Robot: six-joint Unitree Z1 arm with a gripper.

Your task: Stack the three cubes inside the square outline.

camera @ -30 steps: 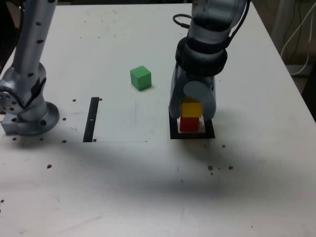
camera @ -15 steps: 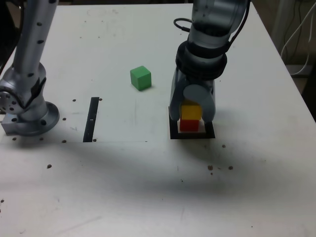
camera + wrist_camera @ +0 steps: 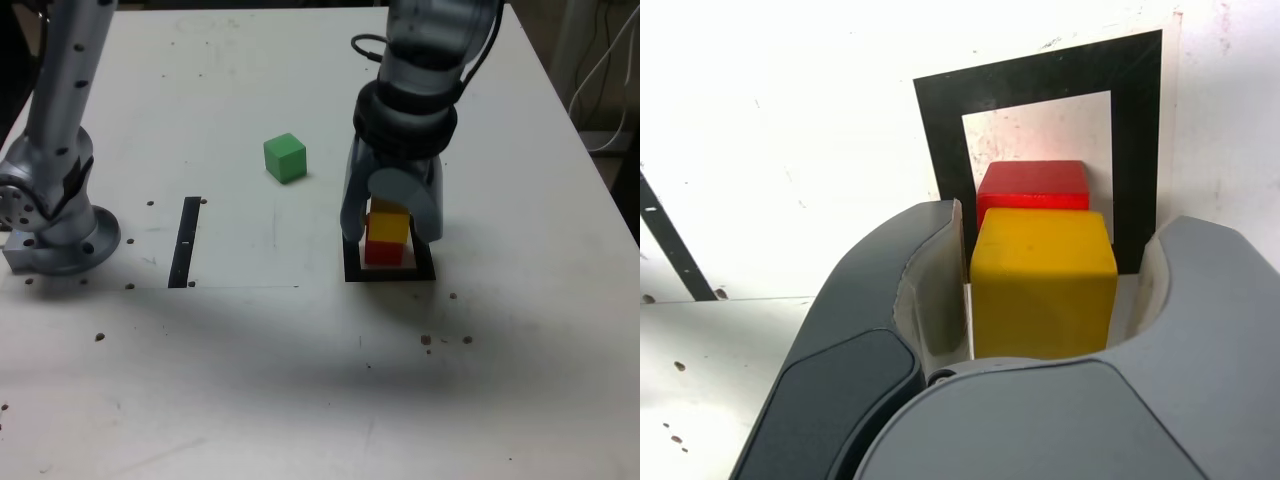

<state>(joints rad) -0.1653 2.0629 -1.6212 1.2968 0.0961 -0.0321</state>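
Inside the black square outline [image 3: 424,272], the yellow cube [image 3: 388,226] sits atop the red cube [image 3: 384,253], roughly square to the frame, neither elongated. Around them the gripper [image 3: 1055,280] stands open. Only the exterior view shows the green cube [image 3: 286,158].

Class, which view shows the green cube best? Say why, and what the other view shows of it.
The exterior view: there the green cube stands whole and uncovered on the white table, between the black strip and the arm. The wrist view does not show it at all.
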